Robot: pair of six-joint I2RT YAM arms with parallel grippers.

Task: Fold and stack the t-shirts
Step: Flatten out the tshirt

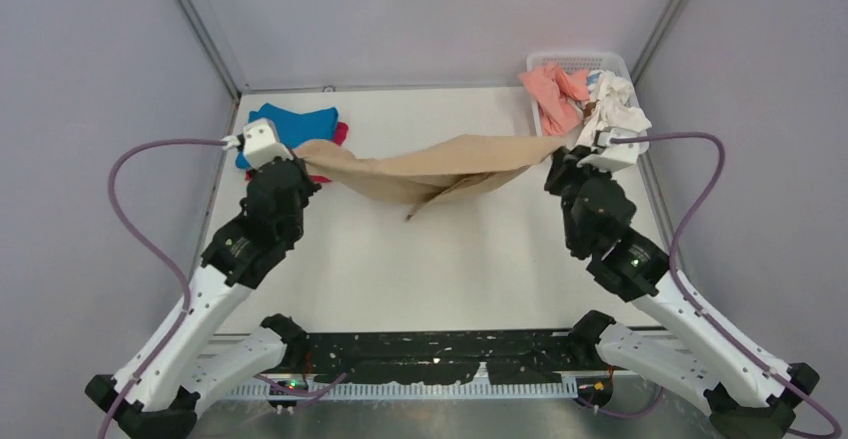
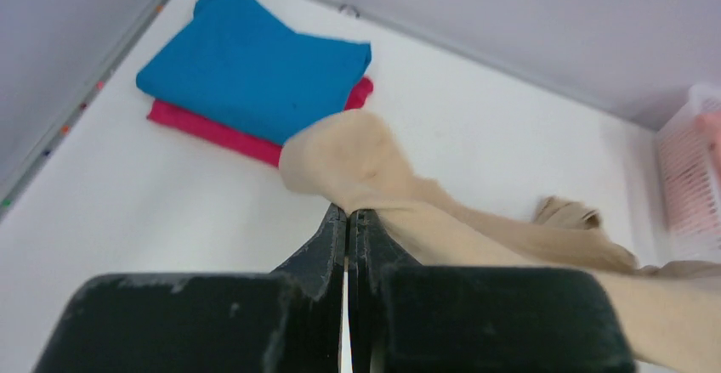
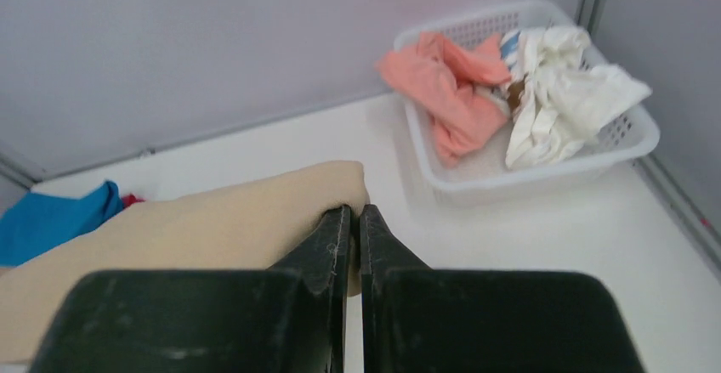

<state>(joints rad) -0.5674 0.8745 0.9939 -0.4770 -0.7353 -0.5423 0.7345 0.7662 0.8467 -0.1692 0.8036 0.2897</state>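
Top view looks down from behind; both close wrist views face the far wall (image 1: 430,19), sharing the tan t-shirt (image 2: 357,161).

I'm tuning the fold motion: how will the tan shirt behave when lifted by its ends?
Likely very floppy: the tan shirt sags and bunches between the left hand and the right hand. Probably light, since two small pinches carry it. Its hanging middle may crumple on landing.
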